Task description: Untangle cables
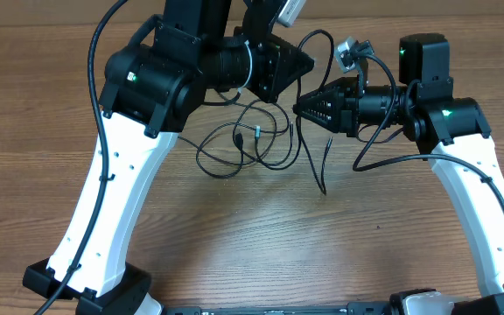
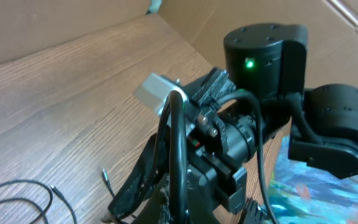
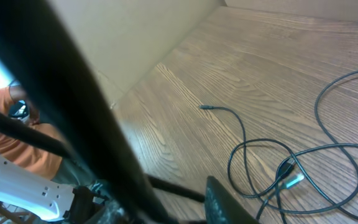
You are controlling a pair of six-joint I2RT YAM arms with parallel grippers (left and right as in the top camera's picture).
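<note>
Nearest my bases the table (image 1: 234, 245) is showing bare wood, and just beyond it a bend of the cables (image 1: 245, 144) is hanging toward me, below my right gripper (image 1: 303, 108). The rest is lying flat past that, under and between my two wrists. It is a thin black cord in several loose, overlapping loops rather than a tight knot, with two small plugs (image 3: 294, 180) crossing near the middle. Above the heap my right gripper is hanging with its tips pointing left, just beside a strand that is rising off the table. I cannot tell whether those jaws are parted or pinching that strand. Farther out my left gripper (image 1: 303, 63) is clenched. A strand is arching up beside its tip, but I cannot tell whether it is actually pinched there. I am judging the step in hand to be drawing one strand out of the crossing. To do it well I am planning to anchor one side and pull the other slowly along the strand's own line, so the loops slide open instead of cinching around the plugs.
</note>
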